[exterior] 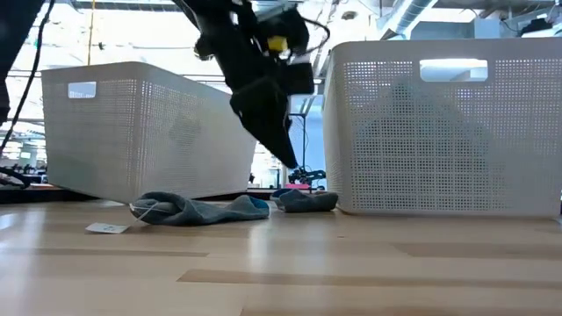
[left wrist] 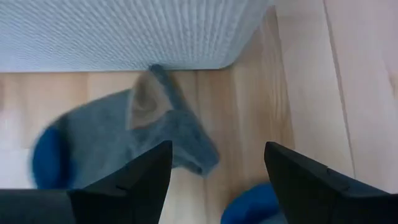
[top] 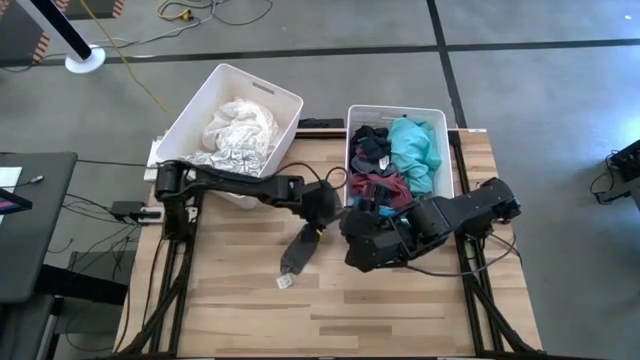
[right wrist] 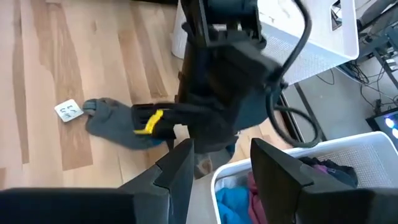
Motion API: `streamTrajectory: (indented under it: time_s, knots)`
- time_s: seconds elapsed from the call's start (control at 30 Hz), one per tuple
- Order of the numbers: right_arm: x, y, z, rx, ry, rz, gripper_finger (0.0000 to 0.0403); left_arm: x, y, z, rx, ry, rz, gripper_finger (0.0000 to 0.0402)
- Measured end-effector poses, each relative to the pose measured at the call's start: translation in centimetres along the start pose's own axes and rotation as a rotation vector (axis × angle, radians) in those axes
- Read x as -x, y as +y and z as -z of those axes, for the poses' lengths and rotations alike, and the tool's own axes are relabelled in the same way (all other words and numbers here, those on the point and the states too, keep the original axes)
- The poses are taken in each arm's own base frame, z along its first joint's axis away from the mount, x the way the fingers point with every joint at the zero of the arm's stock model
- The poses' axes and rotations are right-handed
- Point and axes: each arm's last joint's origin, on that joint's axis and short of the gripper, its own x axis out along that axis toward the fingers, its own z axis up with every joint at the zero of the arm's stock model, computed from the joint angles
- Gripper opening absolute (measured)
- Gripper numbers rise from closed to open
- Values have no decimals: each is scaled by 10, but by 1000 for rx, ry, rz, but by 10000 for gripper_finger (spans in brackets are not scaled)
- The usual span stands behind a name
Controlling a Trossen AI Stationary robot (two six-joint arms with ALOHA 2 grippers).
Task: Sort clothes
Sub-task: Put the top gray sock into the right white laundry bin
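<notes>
Left claw (top: pixel 318 212) hangs spread wide and empty over the grey-blue sock (top: pixel 298 252) lying on the desk (top: pixel 400 310) between the bins, right claw (top: pixel 362 246) half-open nearby, so honestly they could bump arms or snag just a thin fold.

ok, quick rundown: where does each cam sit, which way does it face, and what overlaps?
High: overhead, straight down; both arms, left gripper over the grey sock, both white bins.
Low: table height, level across; left arm above sock, both bins.
Left wrist: looks down past its own open fingers at sock.
Right wrist: past its own fingers at the left arm, the sock.
Shared: the sock shows in all four.
</notes>
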Motion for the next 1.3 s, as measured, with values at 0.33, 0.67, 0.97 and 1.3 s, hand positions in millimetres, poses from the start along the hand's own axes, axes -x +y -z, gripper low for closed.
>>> streamTrajectory:
  time_s: [0.33, 0.67, 0.97, 1.3]
  knots:
    - [0, 0, 0, 0, -2, 2, 173, -41, 9, 14, 6, 44, 74, 238]
    - [-5, 5, 1, 4, 11, 21, 173, -49, -1, 20, -62, 115, 93, 20]
    - [-13, 13, 3, 34, 38, 33, 173, -4, -35, 7, -158, 109, 75, 4]
    - [-3, 23, 7, 61, 25, 8, 173, 99, -62, -8, -216, -60, -36, 2]
